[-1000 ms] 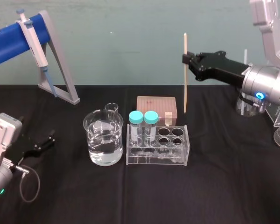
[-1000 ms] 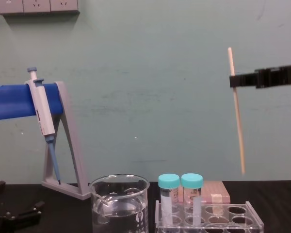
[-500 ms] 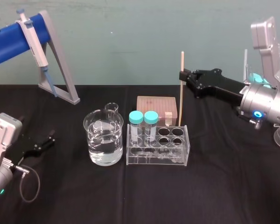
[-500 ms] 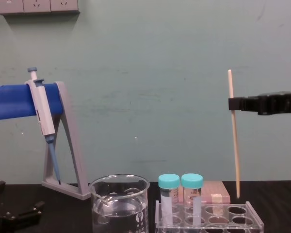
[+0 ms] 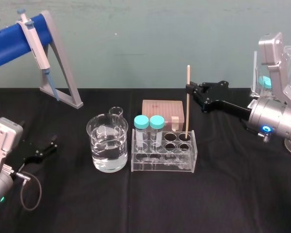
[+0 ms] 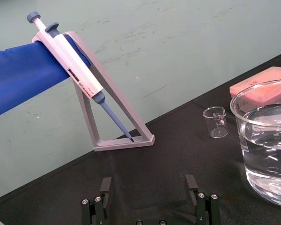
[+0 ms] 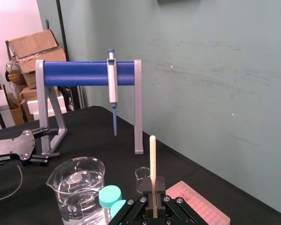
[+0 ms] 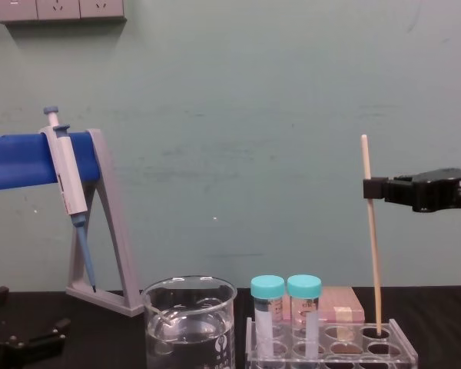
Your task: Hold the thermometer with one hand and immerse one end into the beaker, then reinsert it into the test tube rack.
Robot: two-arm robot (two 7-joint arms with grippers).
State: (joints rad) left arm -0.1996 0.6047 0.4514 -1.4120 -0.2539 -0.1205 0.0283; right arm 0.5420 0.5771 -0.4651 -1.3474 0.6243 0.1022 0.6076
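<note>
"Scanning the black desk (image 5: 136, 208) from its near edge, what's there?"
"The left hand (image 5: 47, 147), fingers spread, empty. Then the beaker (image 5: 107, 143) of clear liquid, beside the test tube rack (image 5: 163, 156)."
"The thermometer (image 5: 187, 104)?"
"Upright, with the right hand (image 5: 188, 89) clenched on it and its tip in the rack's back right hole, not yet touching bottom. A teal wall (image 5: 136, 39) stands behind."
</note>
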